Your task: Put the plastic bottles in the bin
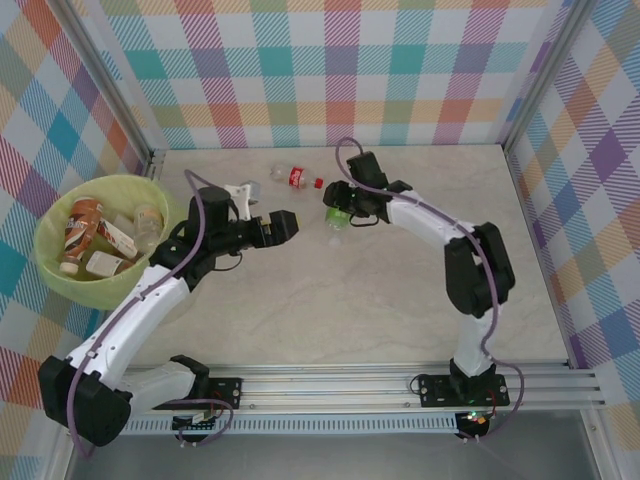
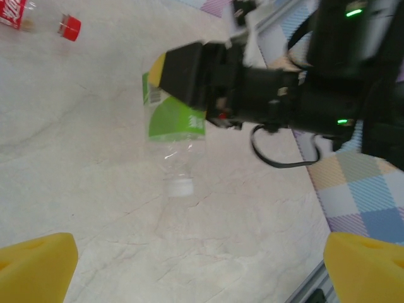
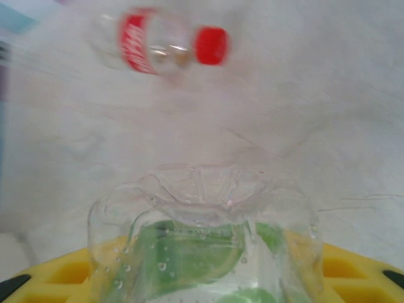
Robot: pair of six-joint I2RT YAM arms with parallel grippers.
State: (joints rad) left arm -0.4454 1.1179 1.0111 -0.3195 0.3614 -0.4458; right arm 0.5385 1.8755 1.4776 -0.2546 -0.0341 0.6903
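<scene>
The green-labelled bottle (image 1: pixel 338 216) is clamped in the right gripper (image 1: pixel 345 203), over the surface (image 1: pixel 350 300). The left gripper (image 2: pixel 202 265) is held wide, empty. A red-labelled bottle (image 1: pixel 297 177) is seen lying nearby; others are contained in the bin (image 1: pixel 110 293).

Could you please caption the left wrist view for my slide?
Right gripper holds a green-label bottle; a red-cap bottle lies beyond.

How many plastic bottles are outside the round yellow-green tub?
2: a clear red-labelled plastic bottle lying on the far side of the table, and a clear green-labelled plastic bottle held in the right gripper. Others may be hidden.
</scene>
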